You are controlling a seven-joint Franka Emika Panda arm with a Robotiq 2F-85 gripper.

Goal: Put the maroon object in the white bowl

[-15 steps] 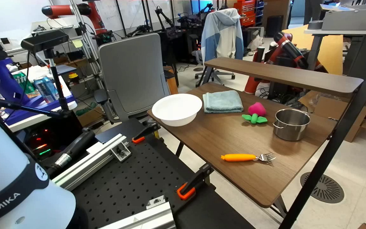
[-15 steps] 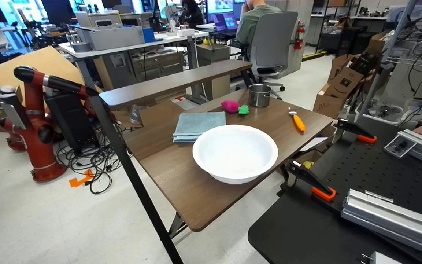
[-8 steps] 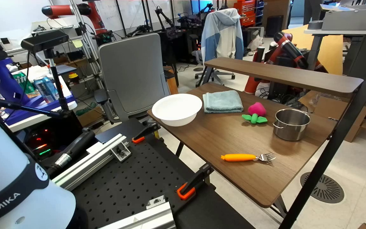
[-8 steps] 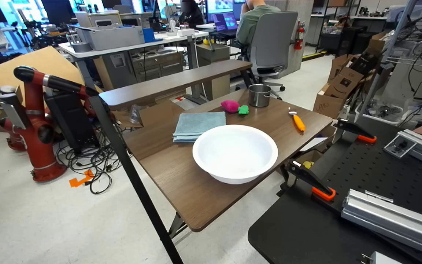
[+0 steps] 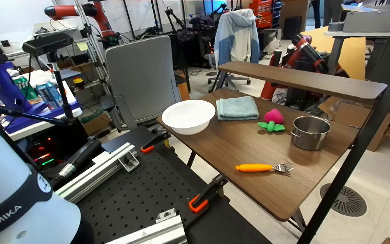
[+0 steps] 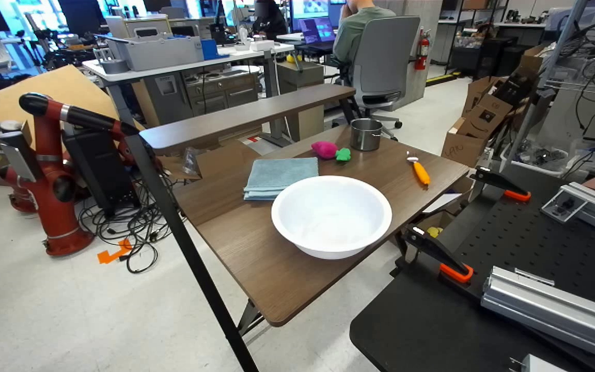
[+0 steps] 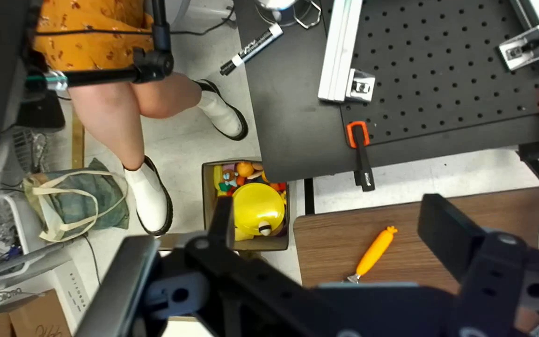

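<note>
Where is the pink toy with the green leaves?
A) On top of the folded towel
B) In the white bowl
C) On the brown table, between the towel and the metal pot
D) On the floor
C, because both exterior views show the pink toy lying on the brown table, with the folded towel on one side of it and the metal pot on the other.

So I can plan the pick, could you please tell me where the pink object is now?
In both exterior views the pink object lies on the table, between the towel to the left and the pot to the right.
</note>
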